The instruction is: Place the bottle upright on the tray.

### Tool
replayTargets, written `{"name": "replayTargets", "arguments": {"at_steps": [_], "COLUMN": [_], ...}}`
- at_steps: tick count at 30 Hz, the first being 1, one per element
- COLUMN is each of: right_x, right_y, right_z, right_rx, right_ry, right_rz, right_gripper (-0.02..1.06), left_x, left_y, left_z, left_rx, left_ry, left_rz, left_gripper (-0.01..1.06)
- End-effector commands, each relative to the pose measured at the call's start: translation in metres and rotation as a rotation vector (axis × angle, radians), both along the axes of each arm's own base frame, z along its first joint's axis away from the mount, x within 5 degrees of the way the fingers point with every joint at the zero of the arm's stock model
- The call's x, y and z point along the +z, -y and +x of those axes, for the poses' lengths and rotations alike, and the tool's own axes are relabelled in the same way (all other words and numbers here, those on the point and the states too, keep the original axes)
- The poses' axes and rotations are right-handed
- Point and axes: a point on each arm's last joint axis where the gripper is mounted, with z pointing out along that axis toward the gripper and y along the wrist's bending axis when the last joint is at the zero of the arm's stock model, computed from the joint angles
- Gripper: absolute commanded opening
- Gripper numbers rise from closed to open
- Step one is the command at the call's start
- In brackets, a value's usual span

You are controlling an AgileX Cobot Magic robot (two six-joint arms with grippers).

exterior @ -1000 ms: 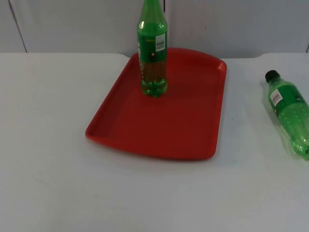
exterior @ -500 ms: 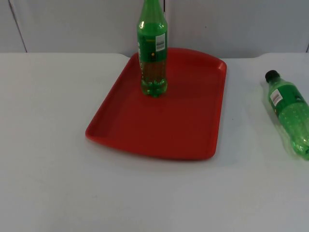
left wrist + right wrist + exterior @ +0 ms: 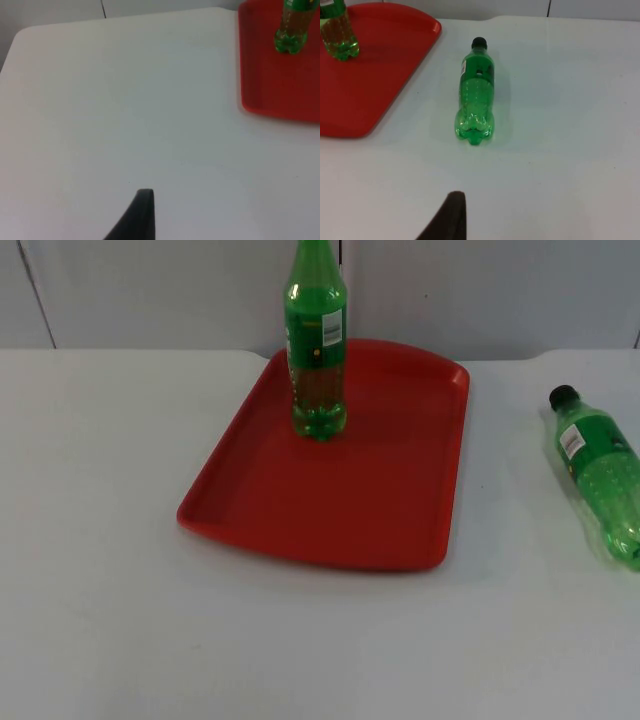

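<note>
The left gripper (image 3: pixel 142 215) hangs over bare white table (image 3: pixel 90 540), with one black fingertip in the left wrist view; how far its fingers stand apart cannot be told, and nothing is seen in its hold. Ahead of it and off to one side lies the red tray (image 3: pixel 265 95), well apart from the fingertip, and on the tray's far part a green bottle (image 3: pixel 291 30) stands upright. The right gripper (image 3: pixel 447 217) also hangs over bare table, one fingertip showing; its opening cannot be told either, and nothing is seen in it. Ahead of this gripper, apart from it, a second green bottle (image 3: pixel 476 90) lies on its side on the table, black cap pointing away from the gripper and base toward it. This lying bottle is beside the tray, not touching it. In the top view the upright bottle (image 3: pixel 317 340) stands near the tray's (image 3: pixel 330 500) far edge, close to the grey wall (image 3: pixel 480 290), and the lying bottle (image 3: pixel 598 472) rests on the table well apart from the tray.
</note>
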Motion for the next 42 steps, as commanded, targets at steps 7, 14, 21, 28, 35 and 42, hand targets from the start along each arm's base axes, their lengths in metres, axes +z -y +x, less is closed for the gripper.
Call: {"name": "replayTargets", "arguments": {"at_steps": [7, 14, 21, 28, 35, 42], "right_x": [-0.001, 0.002, 0.031, 0.051, 0.052, 0.047], "right_y": [-0.001, 0.001, -0.002, -0.007, -0.011, -0.017], "right_z": [0.0, 0.0, 0.046, 0.129, 0.204, 0.288], "right_rx": [0.003, -0.003, -0.024, -0.029, -0.034, -0.026], "right_ry": [0.003, 0.022, -0.057, -0.217, -0.362, -0.467], "right_rz": [0.0, -0.015, 0.031, 0.058, 0.055, 0.066], "right_gripper": [1.05, 1.05, 1.05, 1.05, 1.05, 1.05], "left_x": [-0.001, -0.001, -0.001, -0.001, -0.001, -0.001], "left_y": [0.0, 0.0, 0.0, 0.0, 0.0, 0.0], "left_z": [0.0, 0.0, 0.0, 0.0, 0.0, 0.0], "left_rx": [0.0, 0.0, 0.0, 0.0, 0.0, 0.0], "left_ry": [-0.001, -0.001, -0.001, -0.001, -0.001, -0.001], "left_rz": [-0.001, -0.001, -0.001, -0.001, -0.001, -0.001], "left_gripper": [1.05, 1.05, 1.05, 1.05, 1.05, 1.05]}}
